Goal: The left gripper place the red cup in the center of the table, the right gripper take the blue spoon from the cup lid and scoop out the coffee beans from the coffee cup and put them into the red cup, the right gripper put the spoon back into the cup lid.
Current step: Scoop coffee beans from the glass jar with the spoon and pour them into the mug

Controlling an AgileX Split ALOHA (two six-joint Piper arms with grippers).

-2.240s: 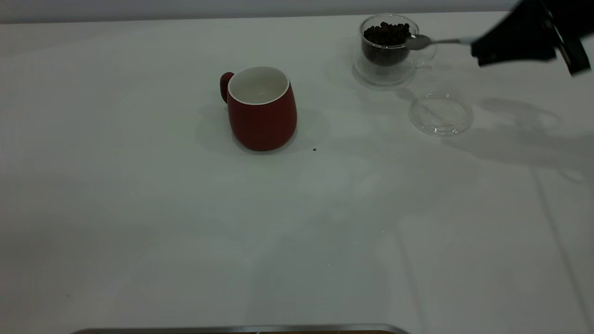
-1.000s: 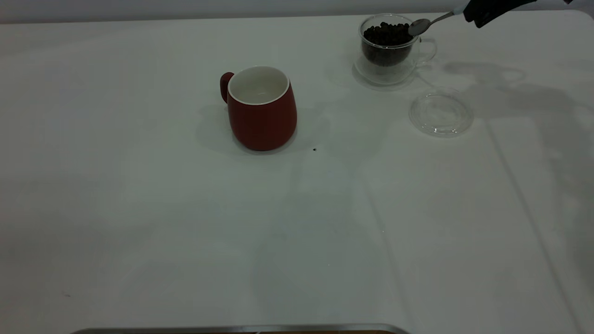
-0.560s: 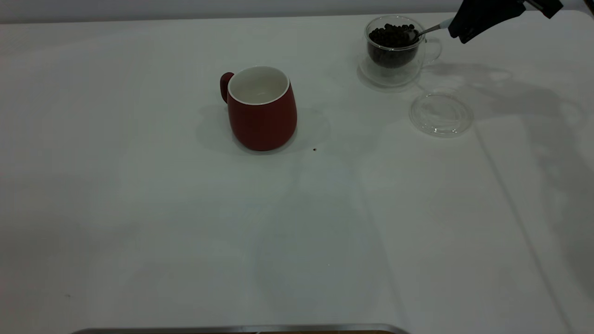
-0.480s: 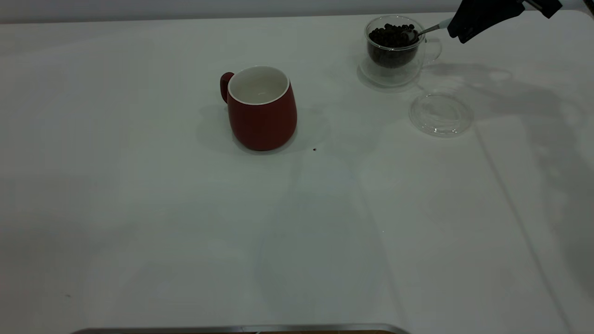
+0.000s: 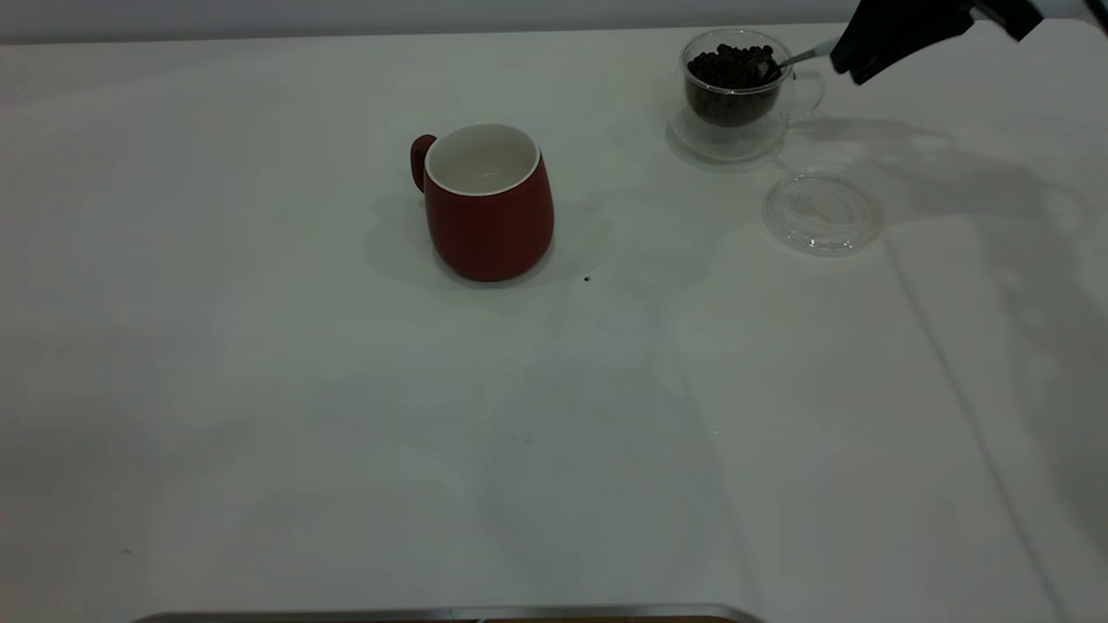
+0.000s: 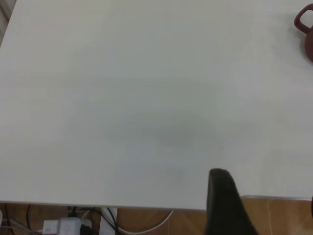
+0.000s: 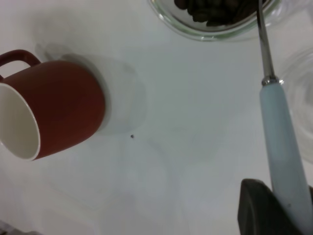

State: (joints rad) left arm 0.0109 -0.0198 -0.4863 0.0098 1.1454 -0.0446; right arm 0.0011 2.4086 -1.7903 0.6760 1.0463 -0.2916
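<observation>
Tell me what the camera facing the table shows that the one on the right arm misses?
Only the facing camera shows the whole glass cup, the full lid, and the right tool up at the far right, dipping the spoon into the beans. Only the right arm's camera shows the spoon's pale blue handle up close. Both show the red mug, empty, and a dark speck on the table.

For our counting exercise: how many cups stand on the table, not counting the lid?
2. The red cup stands near the table's middle. The coffee cup, holding coffee beans, stands toward the far right, with the blue spoon dipped in. None appear hidden.
</observation>
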